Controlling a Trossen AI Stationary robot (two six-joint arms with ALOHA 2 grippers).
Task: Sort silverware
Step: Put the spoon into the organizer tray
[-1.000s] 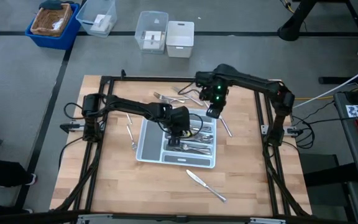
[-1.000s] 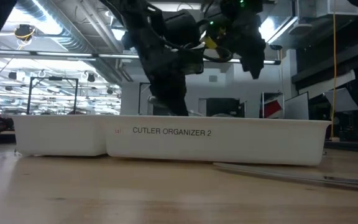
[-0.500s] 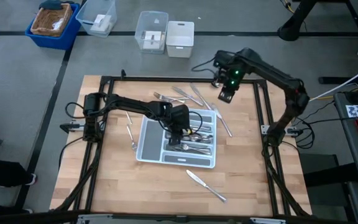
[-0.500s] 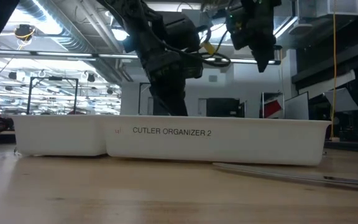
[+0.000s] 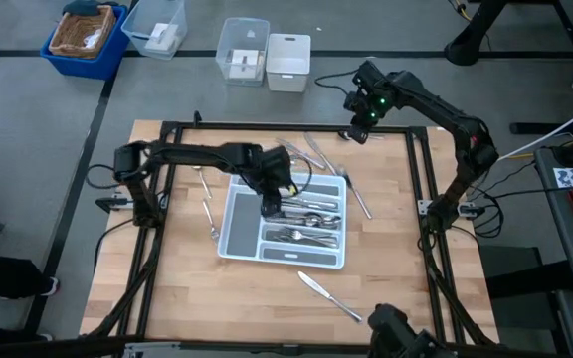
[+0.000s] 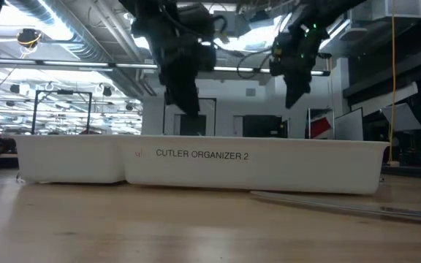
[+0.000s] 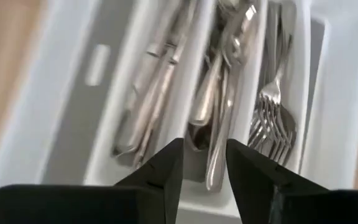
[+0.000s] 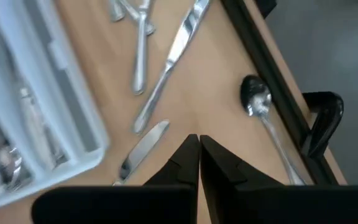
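Your wooden table point(image 5: 167, 288) carried the white tray point(image 5: 235, 227) under the left gripper point(image 5: 270, 207), with loose silverware point(image 5: 329, 296) around it.

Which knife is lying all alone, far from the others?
The table knife on the bare wood in front of the white tray; the other loose pieces lie behind or beside the tray.

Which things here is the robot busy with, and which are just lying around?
Part of the job:
silverware already in the white tray
loose knife on the table
loose pieces behind the tray

Just lying around:
blue bin
clear boxes
white box
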